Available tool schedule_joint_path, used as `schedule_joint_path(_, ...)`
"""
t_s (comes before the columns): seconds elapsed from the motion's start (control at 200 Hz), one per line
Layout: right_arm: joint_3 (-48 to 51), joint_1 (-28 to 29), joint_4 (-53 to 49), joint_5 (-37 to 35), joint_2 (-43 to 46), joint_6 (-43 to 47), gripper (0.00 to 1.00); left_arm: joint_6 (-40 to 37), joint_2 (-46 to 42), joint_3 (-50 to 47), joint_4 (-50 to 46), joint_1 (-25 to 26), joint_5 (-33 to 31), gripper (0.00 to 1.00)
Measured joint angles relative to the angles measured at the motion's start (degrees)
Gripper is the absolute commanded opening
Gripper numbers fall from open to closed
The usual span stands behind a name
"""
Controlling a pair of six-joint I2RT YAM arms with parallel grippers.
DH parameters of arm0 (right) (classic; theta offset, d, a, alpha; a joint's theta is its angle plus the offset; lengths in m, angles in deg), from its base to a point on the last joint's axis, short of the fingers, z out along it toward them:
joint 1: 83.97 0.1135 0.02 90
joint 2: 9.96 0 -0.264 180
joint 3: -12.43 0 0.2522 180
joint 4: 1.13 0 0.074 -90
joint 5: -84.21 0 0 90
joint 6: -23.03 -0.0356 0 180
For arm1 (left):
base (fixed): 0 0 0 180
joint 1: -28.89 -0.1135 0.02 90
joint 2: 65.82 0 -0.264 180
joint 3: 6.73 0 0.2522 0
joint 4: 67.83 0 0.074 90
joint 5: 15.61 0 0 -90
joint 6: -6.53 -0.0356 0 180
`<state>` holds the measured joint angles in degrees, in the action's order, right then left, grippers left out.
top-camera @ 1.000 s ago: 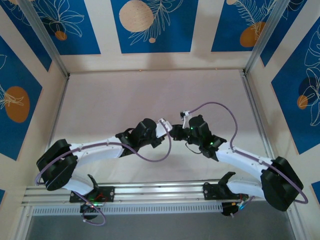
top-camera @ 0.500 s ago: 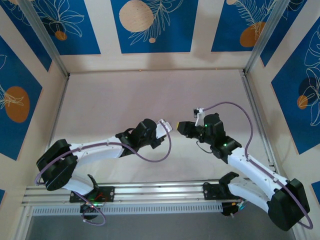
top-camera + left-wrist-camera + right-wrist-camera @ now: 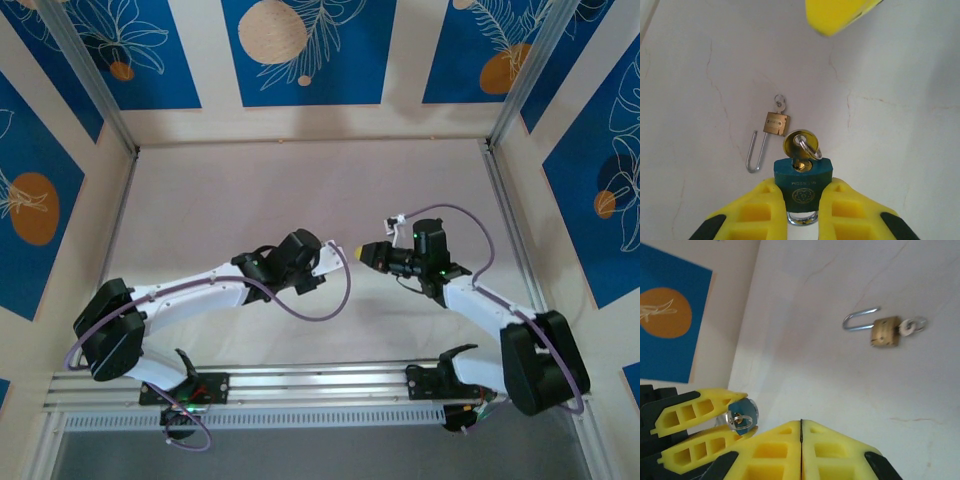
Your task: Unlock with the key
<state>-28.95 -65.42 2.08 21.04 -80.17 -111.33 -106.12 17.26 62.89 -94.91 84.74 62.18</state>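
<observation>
The left tool (image 3: 802, 189) clenched a teal-bodied padlock (image 3: 802, 176) — its brass round-headed key (image 3: 800, 145) stuck out up-frame, toward the right tool (image 3: 801, 426), pinched shut on nothing.

Place: a robot test cell, of the kind found in a lab.
Enclosure: printed wall panels (image 3: 300, 50), blue with white leaves and orange discs, close in a bare white table (image 3: 300, 190) on three sides.
Frame: aluminium posts (image 3: 88, 75) stand at the corners, and a slotted aluminium rail (image 3: 320, 375) runs along the near edge.
Machinery: two white-and-black arms (image 3: 190, 295) are bolted to that rail, with purple cables (image 3: 300, 312) looping off them.
</observation>
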Motion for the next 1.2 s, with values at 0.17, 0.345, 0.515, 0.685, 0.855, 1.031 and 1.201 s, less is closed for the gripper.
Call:
schedule_joint_path(0.17,0.6,2.6,7.0,3.8,-4.1,-3.7,0.18,-3.5,0.9,0.3,-3.7,1.2,-2.1,0.11)
schedule_joint_path(0.345,0.6,5.6,10.8,4.7,-6.1,-5.6,0.2,-5.0,2.2,0.3,-5.3,1.8,-3.3,0.11)
schedule_joint_path(0.515,0.6,8.3,11.8,4.7,-8.1,-5.8,0.21,-5.0,2.2,0.4,-5.2,1.8,-3.5,0.11)
schedule_joint_path(0.685,0.6,8.6,12.0,4.5,-8.8,-6.2,0.22,-5.0,2.5,0.5,-5.1,2.1,-3.8,0.11)
schedule_joint_path(0.855,0.6,8.6,12.0,4.4,-8.7,-6.2,0.21,-5.0,2.5,0.5,-5.1,2.2,-3.9,0.11)
schedule_joint_path(1.031,-0.2,9.1,11.0,4.0,-8.8,-5.9,0.21,-5.0,2.6,0.6,-5.1,2.3,-3.9,0.11)
schedule_joint_path(1.201,-1.4,9.6,10.5,3.5,-8.8,-5.4,0.21,-5.0,2.9,0.9,-5.2,2.6,-4.0,0.1)
